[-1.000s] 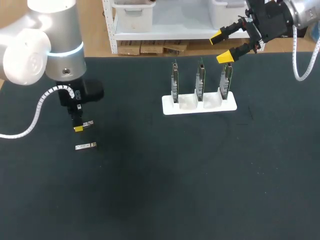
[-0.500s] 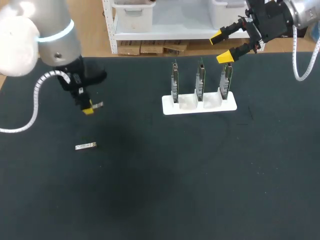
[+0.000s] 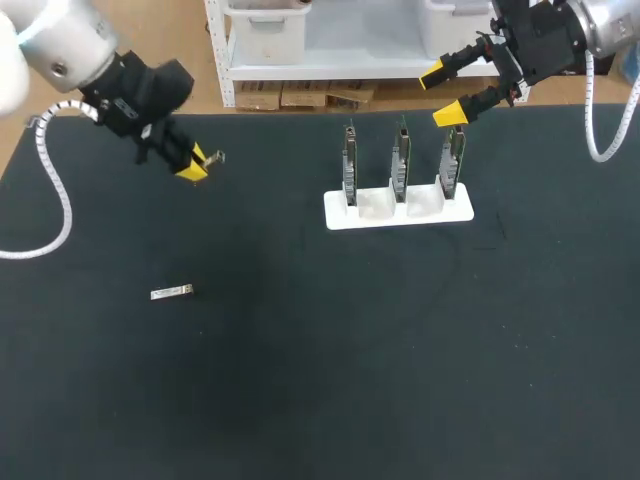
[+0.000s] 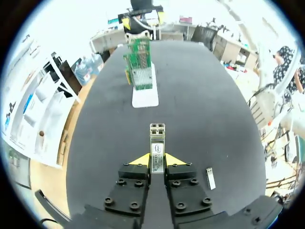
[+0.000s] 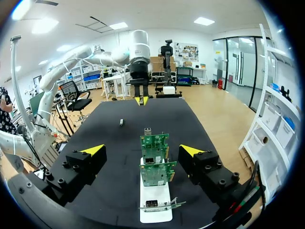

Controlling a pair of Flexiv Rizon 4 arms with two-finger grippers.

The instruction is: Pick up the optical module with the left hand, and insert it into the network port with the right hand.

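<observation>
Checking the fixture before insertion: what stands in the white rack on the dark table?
Three green circuit cards stand upright in the white plastic rack, one per slot, side by side. Their bottom edges are hidden inside the slots.

Nothing really readable in this one. The optical module [image 4: 157, 134] pinched in the left gripper [image 4: 157, 160] has a white label [image 4: 157, 150] with a small blue mark, but the print's way too tiny to make out. The green cards [image 5: 154, 163] in the white stand [image 5: 155, 211] have no legible markings either.
</observation>
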